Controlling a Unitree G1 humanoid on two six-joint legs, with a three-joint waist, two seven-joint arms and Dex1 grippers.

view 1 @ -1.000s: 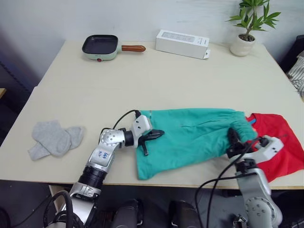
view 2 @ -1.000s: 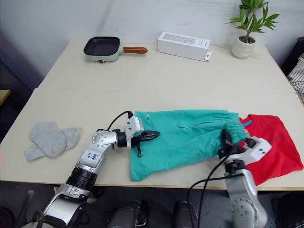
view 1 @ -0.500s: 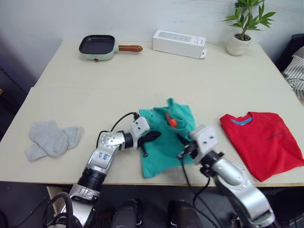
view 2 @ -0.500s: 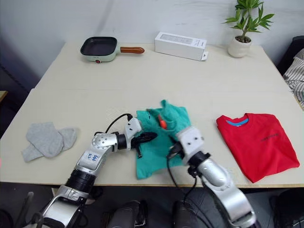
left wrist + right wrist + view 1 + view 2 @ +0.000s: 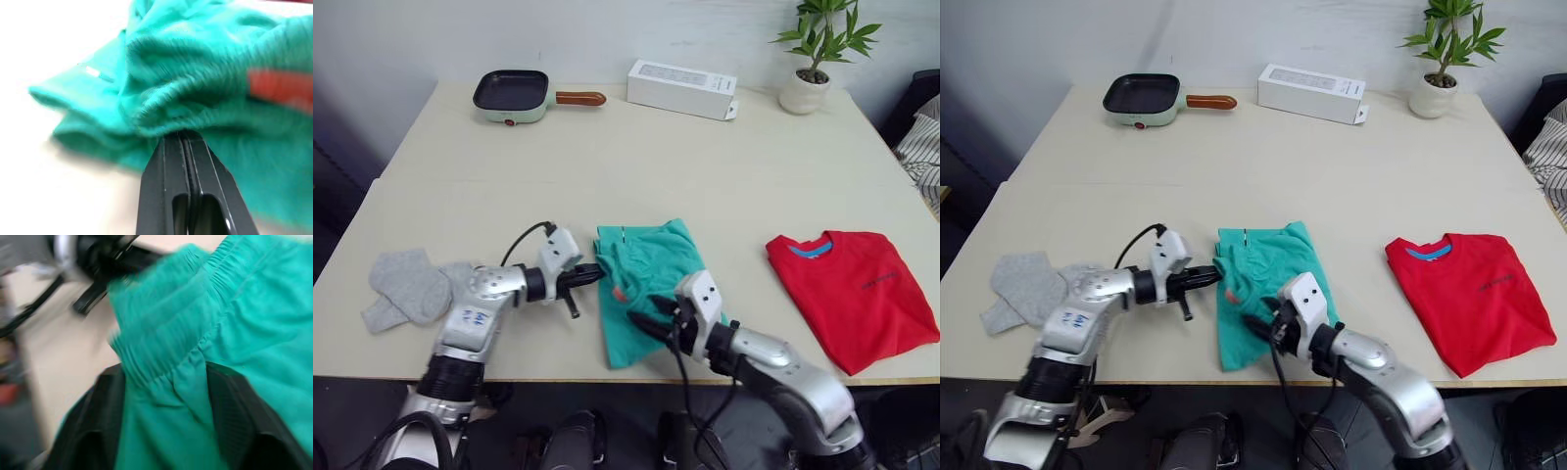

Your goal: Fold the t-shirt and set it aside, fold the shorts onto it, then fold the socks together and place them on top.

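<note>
The teal shorts (image 5: pixel 646 279) lie folded over in a crumpled bunch near the table's front middle, a small orange tag (image 5: pixel 619 294) showing. My left gripper (image 5: pixel 595 275) is shut, its tips at the shorts' left edge (image 5: pixel 161 98). Over the front of the shorts my right gripper (image 5: pixel 651 315) stands open, its fingers (image 5: pixel 105 396) wide apart with the gathered waistband (image 5: pixel 161 333) loose between them. To the right lies the red t-shirt (image 5: pixel 857 294), folded flat. The grey socks (image 5: pixel 406 289) sit at the left, one partly across the other.
Along the table's far side stand a small green pan (image 5: pixel 514 95) with a brown handle, a white box (image 5: pixel 680 88) and a potted plant (image 5: pixel 813 59). A striped cloth (image 5: pixel 925 142) shows past the right edge. The table's front edge (image 5: pixel 558 377) runs just below the shorts.
My right gripper carried the shorts' waistband end from beside the t-shirt over to the left, doubling the shorts over, then opened. My left arm drew back left to the shorts' edge.
</note>
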